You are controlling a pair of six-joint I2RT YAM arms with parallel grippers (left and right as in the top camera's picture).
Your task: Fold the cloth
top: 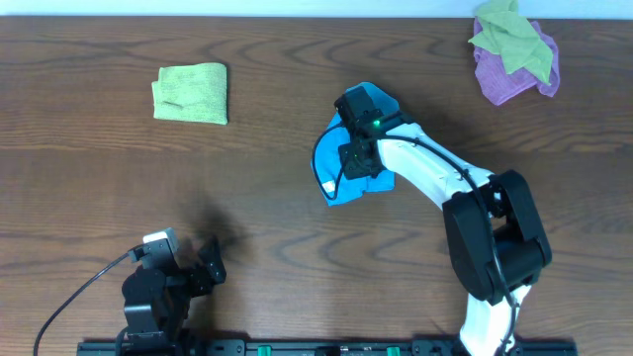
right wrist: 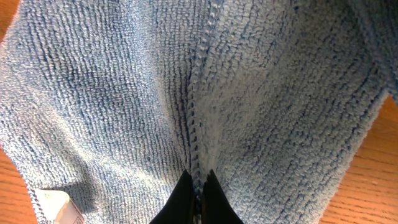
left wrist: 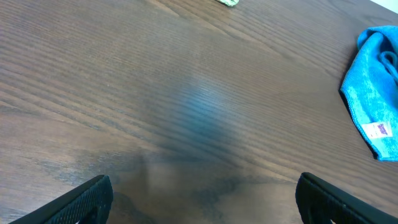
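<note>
The sky-blue cloth [top: 341, 173] lies bunched on the wooden table near the middle, partly under my right arm. My right gripper [top: 353, 158] is over it and shut on its hemmed edge; the right wrist view shows the two black fingertips [right wrist: 198, 186] pinching the seam of the cloth [right wrist: 124, 93], with its white tag [right wrist: 59, 208] at lower left. My left gripper [top: 193, 267] rests near the front left edge, open and empty; in the left wrist view its fingers [left wrist: 202, 199] are wide apart, and the cloth [left wrist: 376, 93] with its tag shows far right.
A folded light green cloth [top: 191, 94] lies at the back left. A purple cloth [top: 519, 74] with a crumpled green cloth [top: 509, 35] on top sits at the back right corner. The table's front edge runs along the arm bases.
</note>
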